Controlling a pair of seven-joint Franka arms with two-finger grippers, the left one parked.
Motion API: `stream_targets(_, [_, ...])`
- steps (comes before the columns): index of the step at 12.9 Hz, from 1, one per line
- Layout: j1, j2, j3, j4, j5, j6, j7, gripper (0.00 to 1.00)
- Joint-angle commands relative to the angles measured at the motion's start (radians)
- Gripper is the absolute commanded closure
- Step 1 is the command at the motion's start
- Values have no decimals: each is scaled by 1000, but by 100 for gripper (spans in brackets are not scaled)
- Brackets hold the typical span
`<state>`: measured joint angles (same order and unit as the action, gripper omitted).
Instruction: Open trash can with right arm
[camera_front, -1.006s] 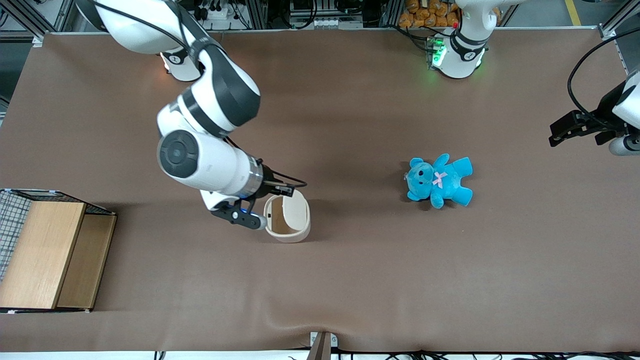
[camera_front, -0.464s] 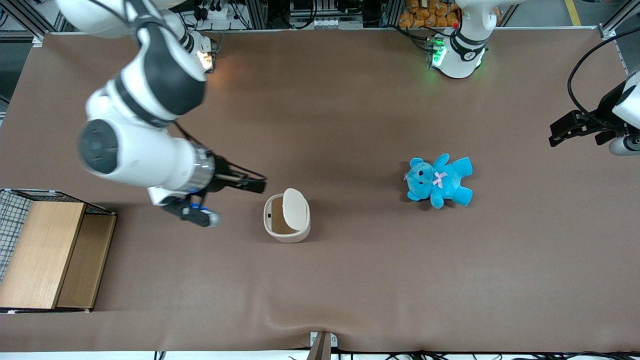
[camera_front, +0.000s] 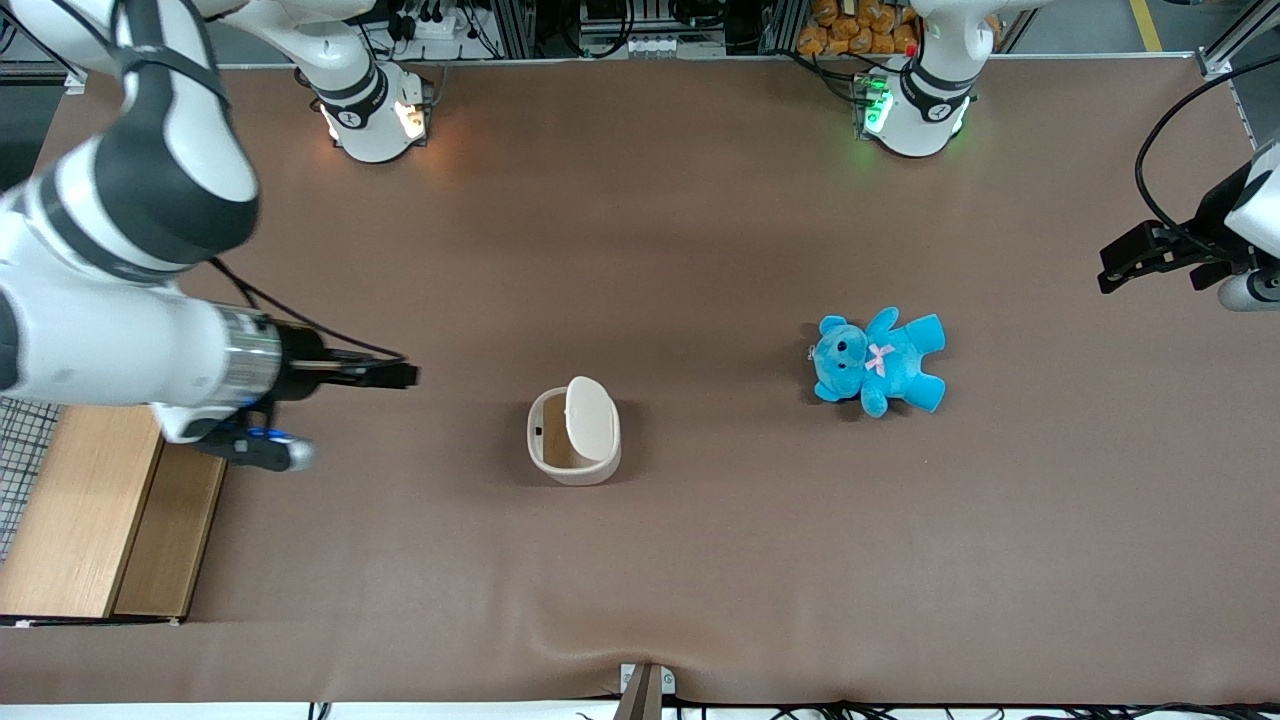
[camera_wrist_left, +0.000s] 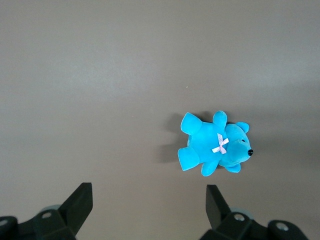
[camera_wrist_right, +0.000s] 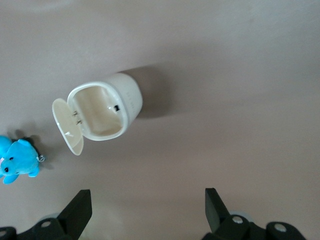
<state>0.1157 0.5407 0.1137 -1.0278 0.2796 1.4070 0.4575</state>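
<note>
Black and bare, the gripper (camera_front: 395, 376) hangs over the brown table (camera_front: 700, 560) at the working arm's end, its fingers (camera_wrist_right: 80, 207) spread wide with nothing between them. It points mostly down at the table and stands well apart from the bin. The white right arm (camera_front: 110, 300) reaches in from that end, its dark-banded elbow high over the table edge.

Past the fingertips, the cream bin stands upright near the middle of the table with its lid (camera_front: 590, 418) flipped up. The lid is raised on the side away from the gripper, and the hollow inside shows plainly in the wrist view, where the bin (camera_wrist_right: 107, 107) lies open with its lid (camera_wrist_right: 67, 127) swung out beside the rim.

A blue teddy (camera_front: 880, 362) lies on its back farther along toward the parked arm's end, well apart from the bin. A wooden box (camera_front: 95, 510) sits at the working arm's end, nearer the front camera than the gripper.
</note>
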Motion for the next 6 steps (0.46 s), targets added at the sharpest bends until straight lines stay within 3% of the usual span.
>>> stream_targets(1, [-19, -56, -6, -21, -83, -45, -16, 0])
stream_targets(3, [-30, -105, -5, -23, -152, -54, -22, 0])
stream_targets(6, [-85, -178, -9, -43, -172, -85, -101, 0])
